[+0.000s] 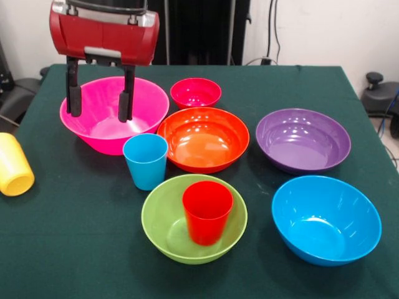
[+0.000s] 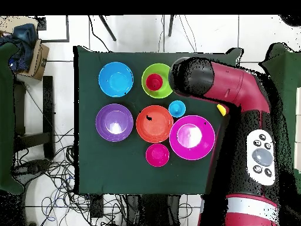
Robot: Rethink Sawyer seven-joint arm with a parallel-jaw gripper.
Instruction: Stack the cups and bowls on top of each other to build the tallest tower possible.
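Gripper [image 1: 100, 103] hangs beside the green bowl, fingers spread, seemingly clear of it; red cup [image 1: 206, 212] stands in green bowl [image 1: 163, 224]

Tool [image 1: 100, 99] pointing down, fingers parted, empty

Colour key. The tablecloth [image 1: 75, 237] is showing dark green. The large bowl [image 1: 103, 121] is showing hot pink; the small bowl [image 1: 196, 92] is showing pink-red; the central bowl [image 1: 203, 138] is showing orange. The right-hand bowl [image 1: 303, 139] is showing purple, the near-right bowl [image 1: 325, 219] blue, and the near-centre bowl [image 1: 163, 223] lime green. The cup [image 1: 207, 210] standing in the lime green bowl is showing red; the cup [image 1: 146, 160] beside the orange bowl is showing light blue; the cup [image 1: 14, 165] lying at the table's edge is showing yellow. The gripper [image 1: 100, 103] is showing a red body with black fingers [image 1: 75, 99].
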